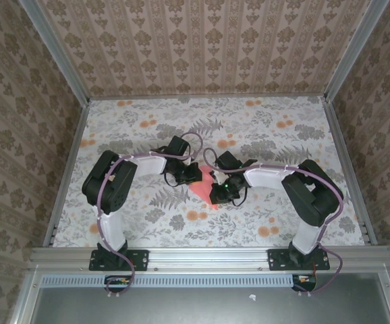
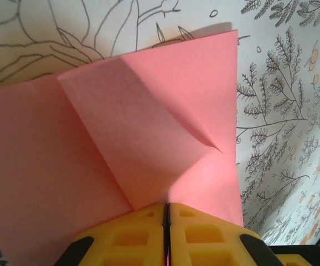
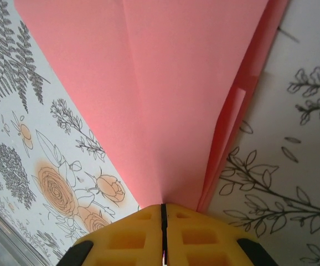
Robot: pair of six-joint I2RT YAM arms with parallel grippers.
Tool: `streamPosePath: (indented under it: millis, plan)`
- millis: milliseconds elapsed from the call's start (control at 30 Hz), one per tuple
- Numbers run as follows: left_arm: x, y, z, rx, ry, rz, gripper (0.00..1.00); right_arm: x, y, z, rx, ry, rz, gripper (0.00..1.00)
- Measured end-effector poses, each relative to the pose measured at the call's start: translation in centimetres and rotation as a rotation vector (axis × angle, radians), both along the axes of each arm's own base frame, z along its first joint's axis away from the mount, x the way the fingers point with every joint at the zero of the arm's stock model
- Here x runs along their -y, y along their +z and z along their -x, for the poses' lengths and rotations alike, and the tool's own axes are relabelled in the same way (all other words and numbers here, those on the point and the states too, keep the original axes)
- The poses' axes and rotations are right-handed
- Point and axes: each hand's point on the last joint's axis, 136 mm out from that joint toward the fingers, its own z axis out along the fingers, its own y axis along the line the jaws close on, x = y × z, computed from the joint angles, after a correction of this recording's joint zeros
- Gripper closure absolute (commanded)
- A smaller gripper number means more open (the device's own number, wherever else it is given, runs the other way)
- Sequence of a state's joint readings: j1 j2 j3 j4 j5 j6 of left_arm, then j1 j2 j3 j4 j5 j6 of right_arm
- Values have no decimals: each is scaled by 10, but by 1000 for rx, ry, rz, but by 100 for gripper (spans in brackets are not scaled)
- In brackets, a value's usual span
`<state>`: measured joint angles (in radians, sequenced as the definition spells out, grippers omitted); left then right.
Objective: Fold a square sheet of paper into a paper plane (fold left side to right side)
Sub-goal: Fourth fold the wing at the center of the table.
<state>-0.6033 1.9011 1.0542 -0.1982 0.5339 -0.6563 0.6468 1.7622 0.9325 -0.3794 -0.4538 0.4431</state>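
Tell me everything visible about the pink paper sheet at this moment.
The pink paper sheet is thin, matte, unmarked and partly folded: a flap doubled over along a diagonal crease with a small dent, plus a long straight crease and layered edges at one side. It sits over the floral tabletop between the arms, with the left gripper and right gripper each shut on an edge.

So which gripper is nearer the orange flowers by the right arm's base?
Right. The right gripper, on the paper, sits beyond and left of the flowers; the left gripper farther left.
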Motion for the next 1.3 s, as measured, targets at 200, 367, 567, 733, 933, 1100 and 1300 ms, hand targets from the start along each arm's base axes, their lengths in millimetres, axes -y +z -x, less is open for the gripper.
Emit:
streamPosePath:
  millis: [200, 367, 567, 733, 933, 1100, 1300]
  plan:
    - [0, 0, 2, -9, -3, 1, 91, 5, 0, 11, -6, 11, 13, 91]
    - [0, 0, 2, -9, -6, 1, 91, 10, -1, 22, -23, 18, 27, 91]
    - [0, 0, 2, -7, -8, 1, 91, 18, -1, 35, -45, 24, 42, 92]
    - [-1, 0, 2, -7, -6, 1, 91, 32, 12, 51, -66, 7, 27, 92]
    - [-1, 0, 2, -7, -6, 1, 91, 12, 44, 26, 8, -38, -130, 91]
    - [-1, 0, 2, -6, -7, 1, 91, -8, 30, -4, 10, -73, -163, 91]
    - [-1, 0, 2, -5, -6, -2, 91, -15, 20, -25, 19, -99, -159, 91]
